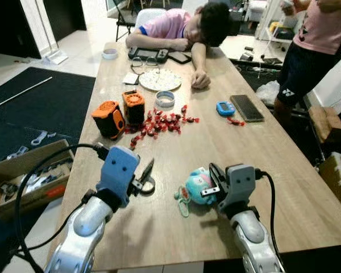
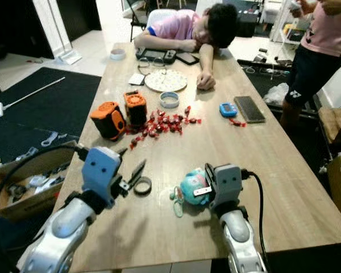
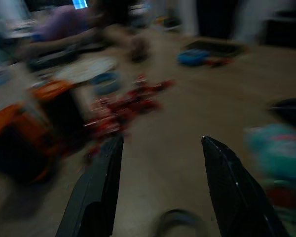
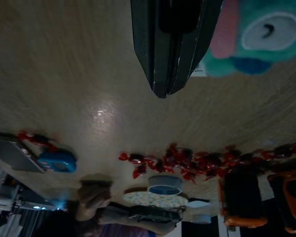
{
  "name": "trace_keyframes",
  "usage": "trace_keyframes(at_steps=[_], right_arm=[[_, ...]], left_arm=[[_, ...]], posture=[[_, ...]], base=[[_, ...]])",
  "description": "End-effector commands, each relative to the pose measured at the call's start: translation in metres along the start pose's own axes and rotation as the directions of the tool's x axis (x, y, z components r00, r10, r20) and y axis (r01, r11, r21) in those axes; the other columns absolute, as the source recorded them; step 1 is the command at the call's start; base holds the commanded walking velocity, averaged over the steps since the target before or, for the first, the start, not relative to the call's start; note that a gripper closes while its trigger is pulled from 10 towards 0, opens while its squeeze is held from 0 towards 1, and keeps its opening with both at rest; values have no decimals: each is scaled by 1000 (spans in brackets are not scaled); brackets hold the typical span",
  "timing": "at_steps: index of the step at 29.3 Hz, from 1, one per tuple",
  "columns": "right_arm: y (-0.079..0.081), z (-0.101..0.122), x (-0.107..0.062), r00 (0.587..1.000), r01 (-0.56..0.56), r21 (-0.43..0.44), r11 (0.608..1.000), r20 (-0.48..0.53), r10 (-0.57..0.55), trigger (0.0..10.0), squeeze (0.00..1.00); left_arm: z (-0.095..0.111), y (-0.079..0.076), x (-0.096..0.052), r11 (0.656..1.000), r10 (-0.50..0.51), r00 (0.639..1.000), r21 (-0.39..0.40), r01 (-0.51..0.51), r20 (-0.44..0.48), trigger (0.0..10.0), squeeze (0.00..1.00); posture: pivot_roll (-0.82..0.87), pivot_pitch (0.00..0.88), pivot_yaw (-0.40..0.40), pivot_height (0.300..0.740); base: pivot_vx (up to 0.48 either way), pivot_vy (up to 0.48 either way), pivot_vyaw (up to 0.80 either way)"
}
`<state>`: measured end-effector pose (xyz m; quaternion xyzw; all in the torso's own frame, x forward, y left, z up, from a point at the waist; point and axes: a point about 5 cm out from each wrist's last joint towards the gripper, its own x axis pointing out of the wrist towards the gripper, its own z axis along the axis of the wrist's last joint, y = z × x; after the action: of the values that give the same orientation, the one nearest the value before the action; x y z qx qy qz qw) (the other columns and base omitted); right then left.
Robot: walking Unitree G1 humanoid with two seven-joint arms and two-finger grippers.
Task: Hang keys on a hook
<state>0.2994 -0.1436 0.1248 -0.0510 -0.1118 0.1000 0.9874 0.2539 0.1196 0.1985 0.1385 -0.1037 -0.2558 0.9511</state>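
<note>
1. Looking down at the wooden table (image 1: 261,165): your left gripper (image 2: 137,170) hangs over its near left part, fingers spread wide with nothing between them.
2. Dark ring (image 2: 142,185) lies flat on the table just beside and below those fingertips. Left wrist view is blurred, so you can't tell whether it's touching.
3. Your right gripper (image 4: 168,74) is low by the teal plush toy (image 1: 200,186). Both fingers are pressed together and grip nothing, with the plush just beside them.
4. A green loop (image 1: 183,206) lies on the table against the plush's near side. You can't make out any keys on it.
5. Mid-table: two orange-and-black devices (image 1: 109,118), a scatter of red wrapped candies (image 1: 159,124), and a tape roll (image 1: 165,99).
6. Further out: white round plate (image 1: 159,79), a blue gadget (image 1: 225,108), and a dark flat case (image 1: 247,107).
7. A person in a pink shirt (image 1: 179,25) is slumped on the far end with an arm stretched along the table; a second person (image 1: 318,34) stands at the right edge.
8. Cardboard box (image 1: 23,179) of parts sits on the floor to your left.
</note>
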Motion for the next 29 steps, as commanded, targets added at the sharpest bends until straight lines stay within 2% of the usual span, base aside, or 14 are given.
trace_keyframes(at_steps=[1, 4, 8, 13, 14, 15, 17, 21, 22, 25, 27, 29], right_arm=[[-4, -3, -3, 1000, 16, -1, 1000, -14, -16, 10000, 0], [-7, 0, -1, 1000, 27, -5, 1000, -3, -27, 10000, 0], [-8, 1, 0, 999, 34, -9, 999, 2, -34, 10000, 0], [-12, 1, -2, 999, 50, -17, 999, 5, -50, 10000, 0], [-12, 0, -2, 999, 51, -19, 999, 4, -51, 10000, 0], [-12, -1, -2, 999, 54, -21, 998, 1, -54, 10000, 0], [-12, -2, -3, 998, 57, -22, 998, 1, -57, 10000, 0], [-12, -2, -3, 998, 64, -21, 998, 2, -64, 10000, 0], [-12, -2, -3, 998, 66, -21, 998, 2, -66, 10000, 0], [-11, -5, -6, 999, 44, -14, 999, -11, -44, 10000, 0], [-10, -6, -7, 999, 27, -12, 1000, -17, -27, 10000, 0], [-6, -9, -8, 999, -20, -36, 999, -28, 19, 10000, 0]], left_arm=[[0, -4, -4, 999, -44, 999, -9, 44, -12, 10000, 0], [13, -7, -3, 990, -136, 991, -24, 136, 16, 10000, 0], [18, -8, 0, 983, -179, 983, -27, 180, 31, 10000, 0], [14, -4, 10, 983, -179, 984, 40, 178, 14, 10000, 0], [13, -3, 13, 984, -170, 985, 64, 169, 11, 10000, 0], [8, 0, 21, 979, -147, 989, 145, 145, 2, 10000, 0], [7, 0, 24, 976, -144, 990, 167, 142, 2, 10000, 0], [7, 1, 28, 974, -150, 989, 173, 148, 0, 10000, 0], [7, 2, 31, 973, -155, 988, 172, 152, 0, 10000, 0], [9, 8, 39, 970, -178, 984, 164, 176, -8, 10000, 0], [9, 10, 40, 969, -188, 982, 160, 187, -12, 10000, 0], [1, 17, 31, 957, -235, 969, 157, 244, -73, 10000, 0]], posture=[[179, 134, -11, 740], [179, 131, 1, 740], [169, 128, 13, 740], [159, 126, 31, 740], [152, 127, 49, 740], [148, 121, 63, 740], [141, 116, 75, 740], [139, 112, 83, 740], [124, 97, 110, 740], [122, 92, 115, 740], [121, 90, 117, 740], [127, 90, 108, 740]], base=[[0, 0, 0], [0, 0, 0], [0, 0, 0], [0, 0, 0], [0, 0, 0], [0, 0, 0], [0, 0, 0], [0, 0, 0], [0, 0, 0], [0, 0, 0], [0, 0, 0], [0, 0, 0]])
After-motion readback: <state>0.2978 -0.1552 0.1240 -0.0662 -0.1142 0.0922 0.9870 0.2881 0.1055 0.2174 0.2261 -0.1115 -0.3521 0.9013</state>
